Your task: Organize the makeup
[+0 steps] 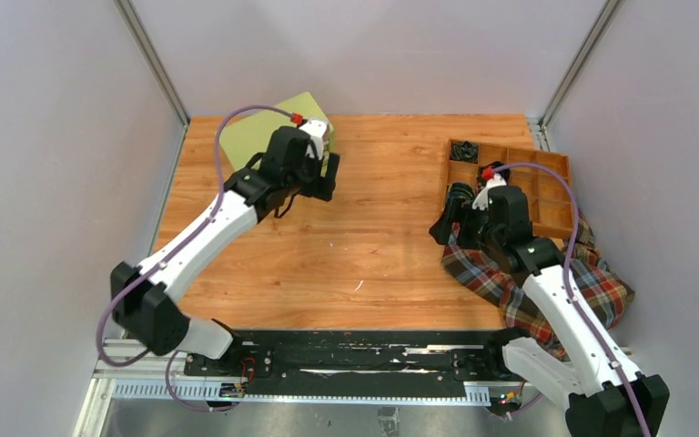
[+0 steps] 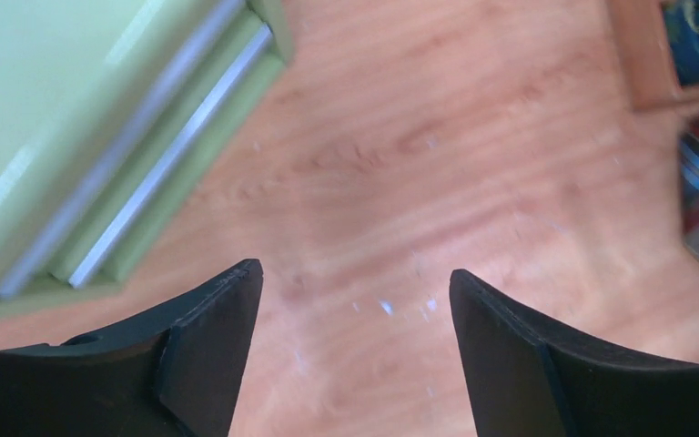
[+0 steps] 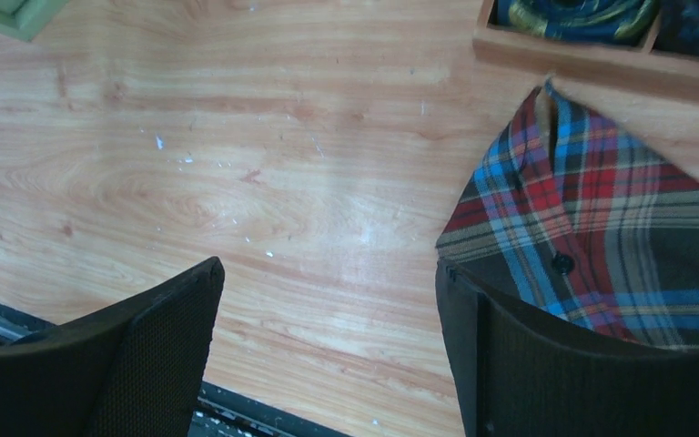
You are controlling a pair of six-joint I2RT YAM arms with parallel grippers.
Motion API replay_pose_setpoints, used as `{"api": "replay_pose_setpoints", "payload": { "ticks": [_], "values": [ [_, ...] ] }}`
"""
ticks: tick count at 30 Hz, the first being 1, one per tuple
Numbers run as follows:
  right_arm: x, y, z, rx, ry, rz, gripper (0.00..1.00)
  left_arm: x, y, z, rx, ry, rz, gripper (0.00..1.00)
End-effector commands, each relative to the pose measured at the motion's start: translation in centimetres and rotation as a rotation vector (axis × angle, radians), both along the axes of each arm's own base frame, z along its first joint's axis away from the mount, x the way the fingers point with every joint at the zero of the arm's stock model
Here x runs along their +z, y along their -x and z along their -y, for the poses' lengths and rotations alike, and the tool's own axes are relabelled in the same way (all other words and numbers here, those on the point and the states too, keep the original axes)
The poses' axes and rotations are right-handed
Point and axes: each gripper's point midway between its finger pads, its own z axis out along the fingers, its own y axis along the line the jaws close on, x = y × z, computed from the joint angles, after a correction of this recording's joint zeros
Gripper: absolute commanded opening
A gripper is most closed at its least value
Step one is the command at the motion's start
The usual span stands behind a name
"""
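Note:
No makeup item shows in any view. My left gripper (image 1: 325,182) is open and empty, well above the table beside the right edge of a flat green box (image 1: 268,132). In the left wrist view its jaws (image 2: 355,273) stand wide apart over bare wood, with the green box (image 2: 73,118) at the upper left. My right gripper (image 1: 446,218) is open and empty, well above the table at the left edge of the plaid cloth (image 1: 546,273). In the right wrist view its jaws (image 3: 328,269) stand apart, and the right finger is next to the cloth (image 3: 601,218).
A wooden compartment tray (image 1: 546,214) stands at the back right, with black coiled bands (image 1: 462,150) in its far left compartment. Its near wall (image 3: 592,55) shows in the right wrist view, with dark rolled things behind it. The plaid cloth lies against the tray's front.

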Motion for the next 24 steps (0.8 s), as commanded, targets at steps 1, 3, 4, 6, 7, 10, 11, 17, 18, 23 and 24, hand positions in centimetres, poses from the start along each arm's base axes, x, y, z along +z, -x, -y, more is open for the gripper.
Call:
{"api": "replay_pose_setpoints", "payload": {
  "ticks": [1, 3, 4, 6, 7, 10, 11, 17, 18, 23, 24],
  "values": [
    [5.8, -1.9, 1.4, -0.054, 0.045, 0.119, 0.87, -2.2, 6.7, 0.4, -0.118, 0.127, -0.143, 0.86],
    [8.0, -2.3, 2.3, -0.082, 0.092, 0.116, 0.92, -2.7, 8.9, -0.4, -0.115, 0.156, -0.171, 0.96],
    [8.9, -2.5, 3.2, -0.121, 0.131, 0.115, 0.93, -3.2, 9.8, -1.3, -0.085, 0.154, -0.182, 1.00],
    [10.9, -2.7, 5.3, -0.209, 0.215, 0.108, 0.93, -4.1, 11.0, -3.7, 0.012, 0.120, -0.196, 0.98],
    [11.4, -2.5, 6.9, -0.247, 0.290, 0.094, 0.94, -3.9, 11.4, -5.1, 0.071, 0.100, -0.184, 0.98],
    [14.4, -2.1, 12.0, -0.424, 0.514, 0.113, 0.95, -2.9, 12.4, -8.5, 0.215, 0.050, -0.159, 0.98],
    [15.3, -2.0, 13.1, -0.452, 0.569, 0.129, 0.95, -2.3, 12.8, -9.3, 0.252, 0.049, -0.148, 0.98],
    [16.2, -1.7, 13.7, -0.466, 0.591, 0.167, 0.95, 0.0, 14.6, -12.9, 0.406, 0.091, -0.046, 0.98],
    [16.0, -1.7, 13.5, -0.453, 0.579, 0.171, 0.95, 0.2, 14.8, -13.4, 0.424, 0.099, -0.025, 0.98],
    [15.2, -2.0, 11.8, -0.403, 0.491, 0.196, 0.94, 2.0, 15.5, -15.3, 0.510, 0.152, 0.058, 0.98],
    [15.1, -2.1, 11.1, -0.381, 0.457, 0.198, 0.94, 2.6, 15.6, -15.8, 0.538, 0.168, 0.081, 0.98]
  ]
}}
